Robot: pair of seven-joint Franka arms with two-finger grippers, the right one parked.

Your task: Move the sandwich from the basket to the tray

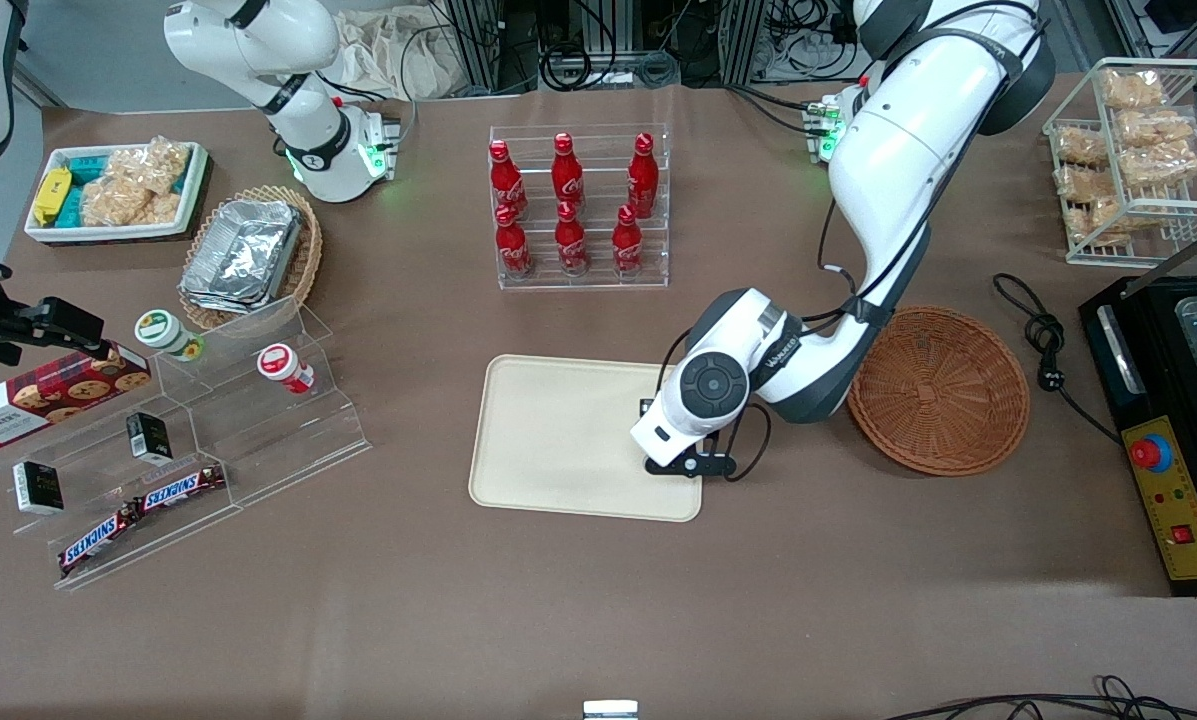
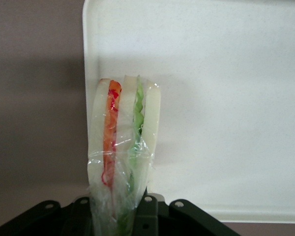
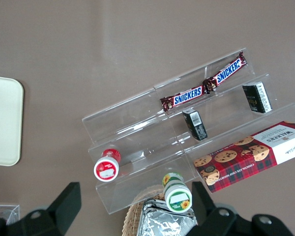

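The wrapped sandwich (image 2: 123, 137), pale bread with orange-red and green stripes, is held edge-on between the fingers of my left gripper (image 2: 117, 206), which is shut on it. It hangs just inside the rim of the cream tray (image 2: 226, 98). From the front, the left arm's wrist covers the gripper and the sandwich. The wrist sits over the end of the tray (image 1: 558, 440) that faces the basket. The round reddish-brown basket (image 1: 938, 390) lies beside the tray toward the working arm's end of the table, with nothing showing in it.
An acrylic rack of red cola bottles (image 1: 578, 205) stands farther from the front camera than the tray. A stepped acrylic shelf (image 1: 188, 440) with snacks is toward the parked arm's end. A black machine (image 1: 1168, 430) and cable (image 1: 1043, 340) lie beside the basket.
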